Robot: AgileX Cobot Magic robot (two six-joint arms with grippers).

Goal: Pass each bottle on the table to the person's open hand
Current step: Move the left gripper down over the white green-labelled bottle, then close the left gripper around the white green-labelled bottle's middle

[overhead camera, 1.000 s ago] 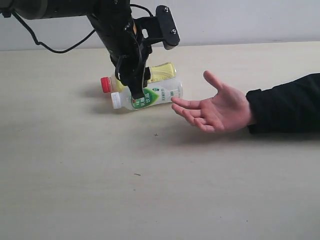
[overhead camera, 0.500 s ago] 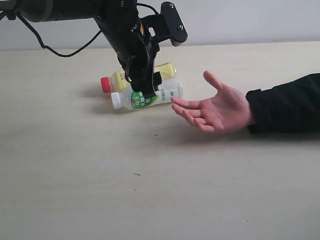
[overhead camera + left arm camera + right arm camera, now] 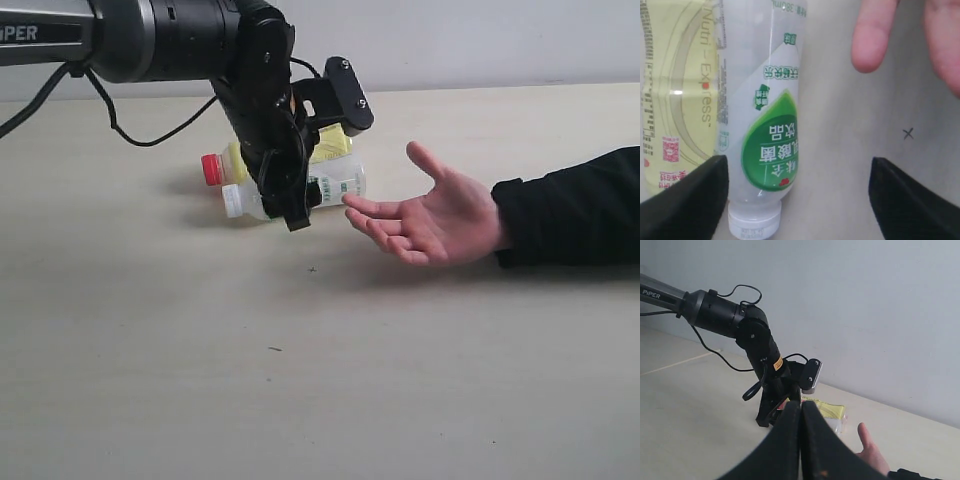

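The white bottle (image 3: 337,184) with the green label is seen lying on its side just above the centre of the exterior view, its white cap pointing to the left of the frame. The yellow bottle (image 3: 328,146) with the red cap lies directly behind it, touching it along its length. Both rest on the pale worktop (image 3: 300,380).

The left end effector (image 3: 296,207) is set low over the white bottle with its jaws spread wide and nothing gripped. In the left wrist view the white bottle (image 3: 765,100) lies between the two fingers of the left end effector (image 3: 797,200) but off centre. One finger overlaps the yellow bottle (image 3: 675,100); the other stands over bare worktop.

The step in hand is judged to be the grasp. It would be done well if the jaws were shifted toward the bare side, so that the near finger drops into the seam between the bottles and not onto the yellow one. The label band should be closed on squarely.

The open hand (image 3: 440,222) waits palm-up at centre right, fingertips close to the bottle's base — a short, level carry is called for, with release only once the bottle is seated in the palm.

The right end effector (image 3: 801,440) is shut on nothing, well apart from the work.
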